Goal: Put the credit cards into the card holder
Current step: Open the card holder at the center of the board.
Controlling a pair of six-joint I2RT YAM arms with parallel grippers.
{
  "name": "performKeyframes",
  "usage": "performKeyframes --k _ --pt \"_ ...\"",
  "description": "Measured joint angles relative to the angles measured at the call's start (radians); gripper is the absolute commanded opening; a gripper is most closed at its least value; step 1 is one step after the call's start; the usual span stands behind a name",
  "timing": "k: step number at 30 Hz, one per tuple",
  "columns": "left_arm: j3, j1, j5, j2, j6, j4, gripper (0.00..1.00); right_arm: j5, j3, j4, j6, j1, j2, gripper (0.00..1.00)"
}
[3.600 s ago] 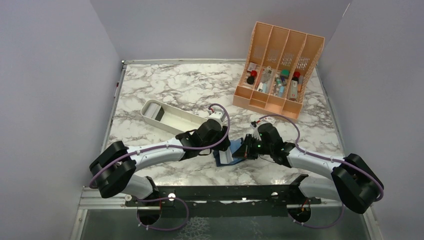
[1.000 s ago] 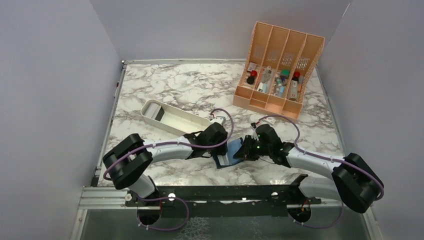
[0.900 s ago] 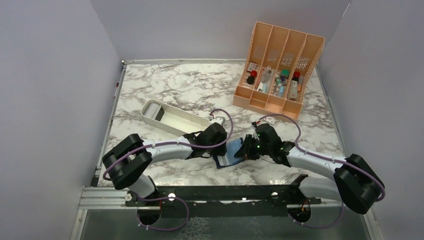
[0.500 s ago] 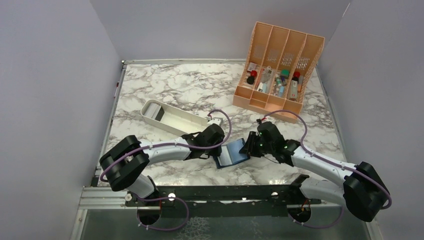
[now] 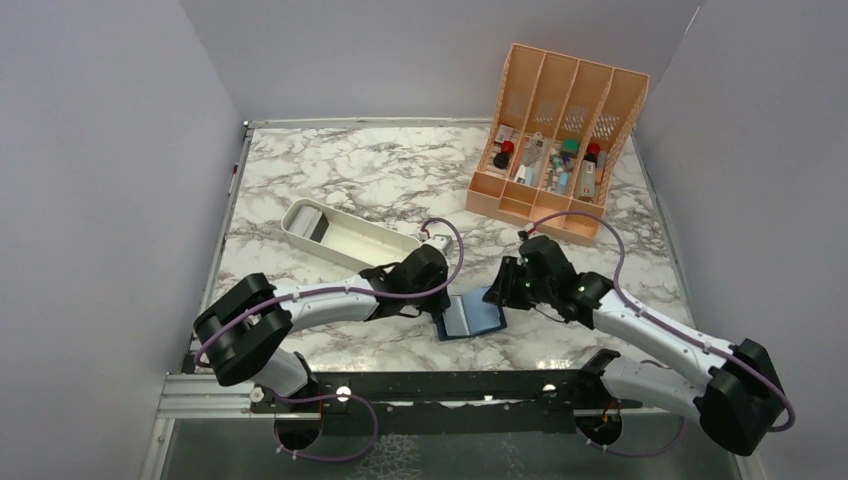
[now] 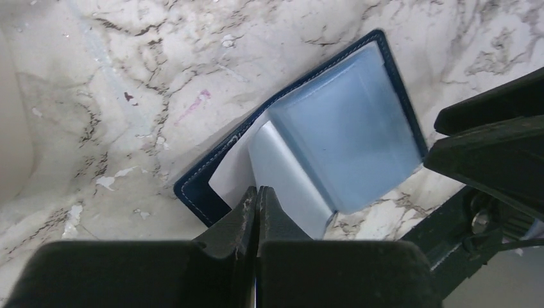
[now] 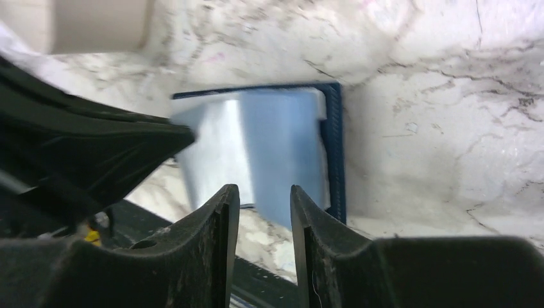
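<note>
A marble worktop (image 5: 400, 180) is seen from above, with two robot arms reaching in from its near edge. Between them, close to that edge, the card holder (image 5: 470, 316) lies opened out flat, its dark navy cover down and its paler blue inside facing up.

The left gripper (image 5: 438, 303) comes in from the left, low over the holder's left side. In the left wrist view its black fingers (image 6: 247, 208) are pressed fully together with nothing visible between them. Their tips sit at the edge of the pale layers inside the card holder (image 6: 346, 128). A white layer and a light grey layer show beside a translucent blue pocket. Whether these are cards or parts of the holder cannot be told, nor whether the tips touch them.

The right gripper (image 5: 503, 290) is just beside the holder's far right corner. In the right wrist view its fingers (image 7: 218, 218) stand a narrow way apart and hold nothing. The card holder (image 7: 282, 147) shows through the gap, below them, with its navy stitched border on the right. The picture is slightly blurred.

Further back on the left lies a white oblong tray (image 5: 335, 250) with something dark grey in its far end. At the far right stands an orange slotted file organizer (image 5: 530, 208), holding small items in its compartments. Both are well apart from the card holder.
</note>
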Motion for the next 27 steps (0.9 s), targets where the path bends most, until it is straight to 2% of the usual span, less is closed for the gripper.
performKeyframes --k 3,8,11,14,17,22,27 --pt "0.009 0.000 0.014 -0.011 0.000 0.008 0.00 -0.004 0.029 -0.017 -0.004 0.000 -0.067 0.39" --pt "0.021 0.000 0.030 -0.013 -0.001 0.019 0.00 -0.066 0.030 0.026 0.003 0.000 -0.097 0.21" --pt "0.021 0.000 0.032 -0.013 -0.001 0.020 0.00 -0.115 -0.006 0.101 0.017 0.000 -0.082 0.15" --pt "0.021 0.000 0.032 -0.012 -0.001 0.027 0.01 -0.148 -0.054 0.185 0.032 0.000 -0.031 0.13" --pt "0.021 0.000 0.030 -0.010 -0.001 0.027 0.06 -0.174 -0.104 0.274 0.042 0.000 0.046 0.13" --pt "0.021 0.000 0.005 0.002 -0.001 0.023 0.12 -0.171 -0.124 0.311 0.048 0.000 0.209 0.12" --pt "0.015 0.003 -0.043 0.005 -0.013 -0.005 0.20 -0.158 -0.163 0.359 0.064 0.000 0.190 0.12"
